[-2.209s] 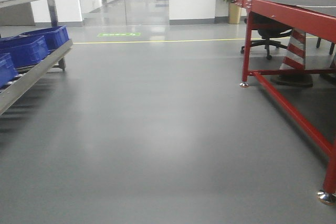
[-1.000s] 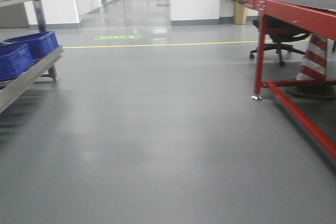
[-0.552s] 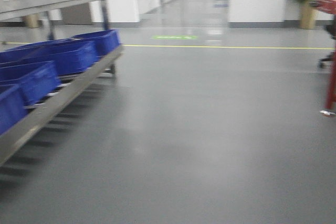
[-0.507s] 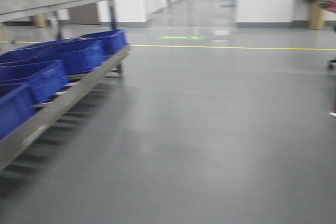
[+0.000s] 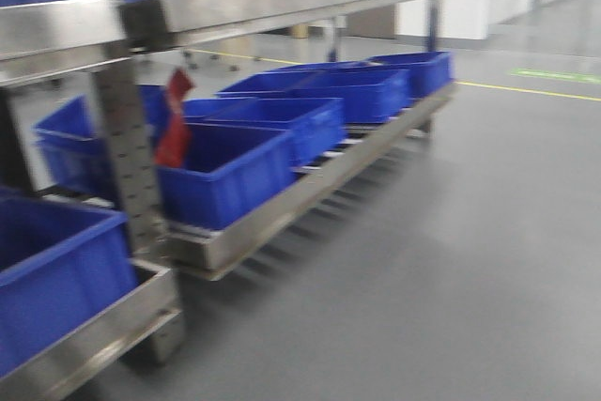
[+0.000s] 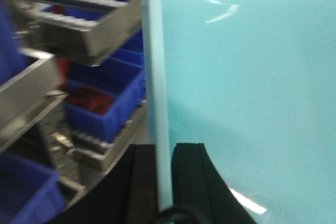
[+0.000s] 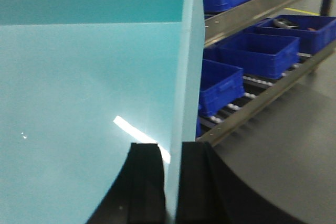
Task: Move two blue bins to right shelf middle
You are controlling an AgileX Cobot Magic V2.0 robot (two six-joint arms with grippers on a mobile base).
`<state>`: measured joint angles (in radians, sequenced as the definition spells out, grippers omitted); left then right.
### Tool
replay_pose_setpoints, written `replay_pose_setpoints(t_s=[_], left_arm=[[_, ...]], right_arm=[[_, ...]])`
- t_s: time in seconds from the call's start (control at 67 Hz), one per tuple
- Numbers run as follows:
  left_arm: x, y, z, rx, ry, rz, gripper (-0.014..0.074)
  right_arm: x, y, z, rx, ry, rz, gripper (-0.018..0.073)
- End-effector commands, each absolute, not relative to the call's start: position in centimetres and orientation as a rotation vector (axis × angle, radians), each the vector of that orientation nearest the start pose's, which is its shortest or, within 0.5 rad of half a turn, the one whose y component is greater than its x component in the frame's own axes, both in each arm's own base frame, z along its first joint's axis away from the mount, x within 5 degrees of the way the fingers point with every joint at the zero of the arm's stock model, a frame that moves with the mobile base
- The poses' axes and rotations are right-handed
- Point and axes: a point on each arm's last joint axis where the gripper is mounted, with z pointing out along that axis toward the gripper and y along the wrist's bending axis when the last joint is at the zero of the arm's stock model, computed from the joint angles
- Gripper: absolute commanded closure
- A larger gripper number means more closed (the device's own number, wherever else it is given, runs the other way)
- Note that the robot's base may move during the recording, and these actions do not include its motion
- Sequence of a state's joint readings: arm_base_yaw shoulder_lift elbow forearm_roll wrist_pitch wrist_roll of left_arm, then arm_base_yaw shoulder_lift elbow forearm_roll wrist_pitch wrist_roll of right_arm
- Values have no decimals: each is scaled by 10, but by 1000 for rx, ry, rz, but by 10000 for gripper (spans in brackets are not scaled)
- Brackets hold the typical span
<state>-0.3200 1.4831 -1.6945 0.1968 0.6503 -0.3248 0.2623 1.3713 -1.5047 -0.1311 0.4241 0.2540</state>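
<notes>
A pale cyan blue bin point(image 6: 252, 77) fills the left wrist view, and its inside point(image 7: 89, 87) fills the right wrist view. My left gripper point(image 6: 164, 153) is shut on one upright wall of it, a black finger on each side. My right gripper point(image 7: 172, 153) is shut on the opposite wall in the same way. Only one pale bin can be made out. In the front view a stainless-steel rack stands at the left; the wide shiny rail of the right shelf middle point(image 5: 282, 2) runs across the top, with dark blue bins on it. Neither gripper shows in the front view.
A perforated grey upright point(image 5: 127, 157) stands close at the left. Dark royal-blue bins point(image 5: 272, 129) line the rack's lowest tier, one holding something red point(image 5: 174, 129). Grey floor point(image 5: 451, 260) lies to the right, with a yellow line point(image 5: 526, 89) far back.
The front view has swung left. The red-framed table and the plant have left the picture, and the steel rack with dark blue bins is now close and fills the left half.
</notes>
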Motion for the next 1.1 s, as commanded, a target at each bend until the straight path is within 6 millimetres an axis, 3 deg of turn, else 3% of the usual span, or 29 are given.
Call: replay_pose_setpoints(t_s=[0.0,1.09], left_arm=[[315,-95,485,73,1842,-243,707],[315,-95,485,73,1842,-243,707]], right_arm=[[296,75,479,-85,1692,247,722],[296,75,479,-85,1692,247,722]])
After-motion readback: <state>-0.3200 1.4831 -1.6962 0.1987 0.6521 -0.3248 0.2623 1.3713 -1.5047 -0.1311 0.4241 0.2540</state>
